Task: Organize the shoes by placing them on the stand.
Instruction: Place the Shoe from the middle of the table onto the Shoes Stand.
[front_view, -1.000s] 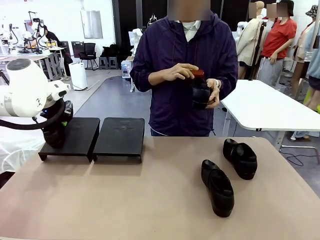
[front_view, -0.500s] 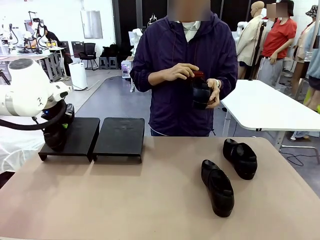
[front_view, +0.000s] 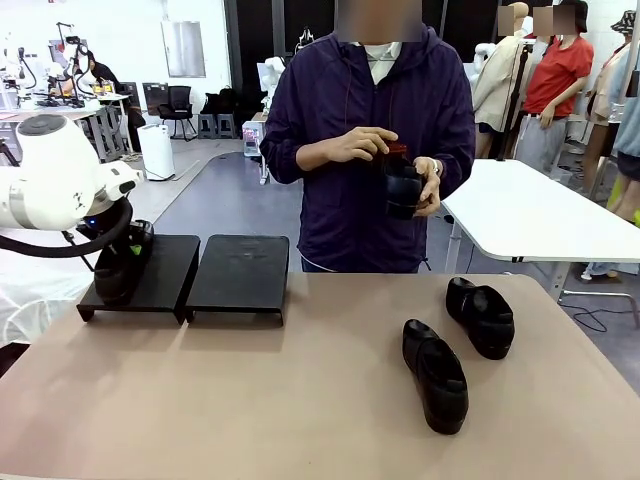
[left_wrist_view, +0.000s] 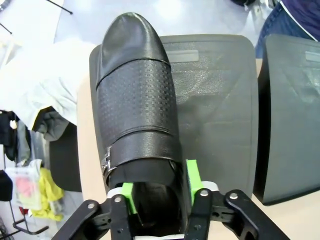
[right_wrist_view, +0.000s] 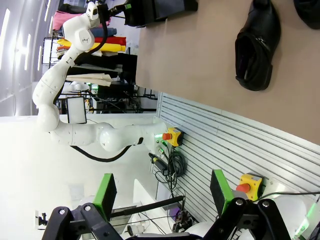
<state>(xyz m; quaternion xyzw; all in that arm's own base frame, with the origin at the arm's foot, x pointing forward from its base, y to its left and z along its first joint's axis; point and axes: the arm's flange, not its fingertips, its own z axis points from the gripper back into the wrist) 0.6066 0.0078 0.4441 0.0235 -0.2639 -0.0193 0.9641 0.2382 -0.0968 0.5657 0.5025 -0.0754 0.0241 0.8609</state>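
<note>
One black shoe (left_wrist_view: 135, 100) lies flat on the left piece of the stand (left_wrist_view: 215, 110), toe pointing away from my left gripper (left_wrist_view: 160, 185). The green pads (left_wrist_view: 192, 175) flank its heel, open and slightly off the leather. From the front, that gripper (front_view: 125, 255) hangs over the shoe (front_view: 115, 282) on the left stand piece (front_view: 165, 265). Two more shoes lie on the table at right, one nearer (front_view: 435, 375) and one farther (front_view: 482, 315). The person holds a fourth shoe (front_view: 402, 190) in both hands at chest height. My right gripper (right_wrist_view: 162, 200) is open, with nothing between its fingers.
The stand's right piece (front_view: 240, 275) is bare, close beside the left one. The tan table (front_view: 260, 400) has free room in the middle and front left. In the right wrist view a shoe (right_wrist_view: 257, 47) lies on the table far from the fingers.
My left gripper has opened off the shoe's heel and stayed almost in place. The shoe now rests on the stand. The person and the other shoes have not moved.
</note>
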